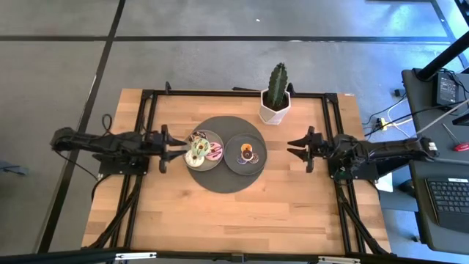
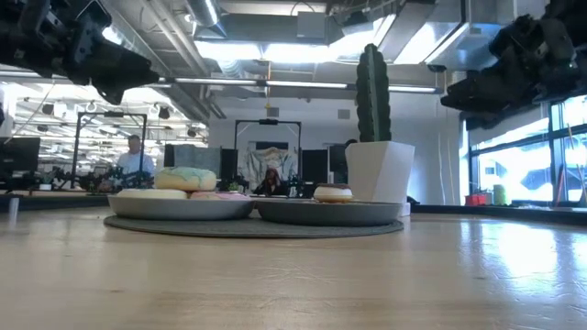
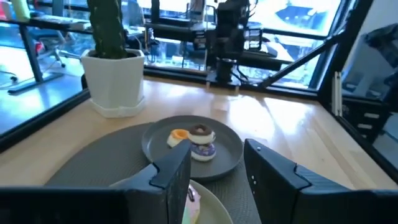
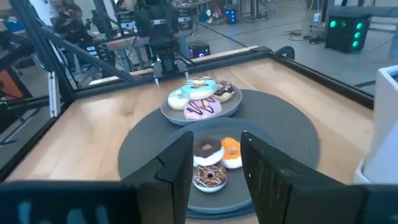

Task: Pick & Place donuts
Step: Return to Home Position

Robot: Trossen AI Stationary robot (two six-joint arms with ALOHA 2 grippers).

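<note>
A round dark mat (image 1: 226, 176) lies mid-table with two grey plates on it. The left plate (image 1: 213, 166) carries several donuts (image 1: 199, 149), iced white, pink, blue and brown, piled together (image 4: 200, 98). On the right plate (image 1: 256, 165) lie four smaller donuts (image 1: 247, 153): an orange mini, a brown-and-white one, a purple one and a brown drizzled one (image 4: 211, 160). My left gripper (image 1: 176, 150) stands open at the left plate's outer rim, held level above the table. My right gripper (image 1: 293, 148) is open too, right of the mat, pointing level at the right plate. Neither holds anything.
A cactus in a white pot (image 1: 275, 99) stands at the far side of the mat, right of centre. A black frame (image 1: 220, 93) runs around the table's working area. Bare wood (image 1: 234, 216) lies between the mat and the near edge.
</note>
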